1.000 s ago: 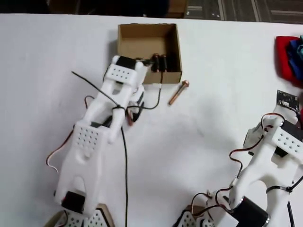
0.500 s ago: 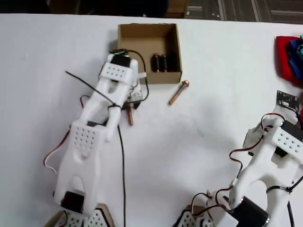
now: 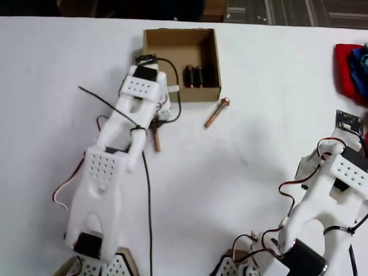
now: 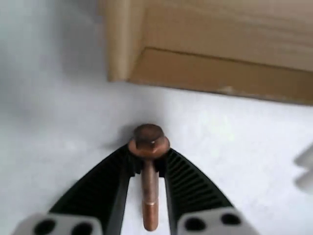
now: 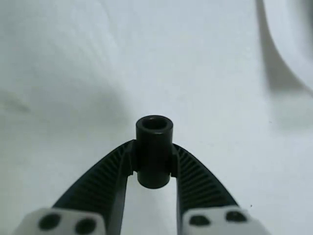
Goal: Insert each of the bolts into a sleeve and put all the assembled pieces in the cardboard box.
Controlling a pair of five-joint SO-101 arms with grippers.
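Pinching a bolt (image 4: 149, 143), left hand (image 4: 149, 157) hangs by box (image 4: 205, 73); right hand (image 5: 153, 151) pinches sleeve (image 5: 154, 169).

A white table (image 3: 253, 172) spans the high view. At its right edge lies a red cloth (image 3: 347, 66) with something blue (image 3: 361, 60), perhaps more fabric, touching it. Near them, lower down, sits a small dark board (image 3: 348, 121). Beyond the table's far edge runs dark flooring (image 3: 287, 10).
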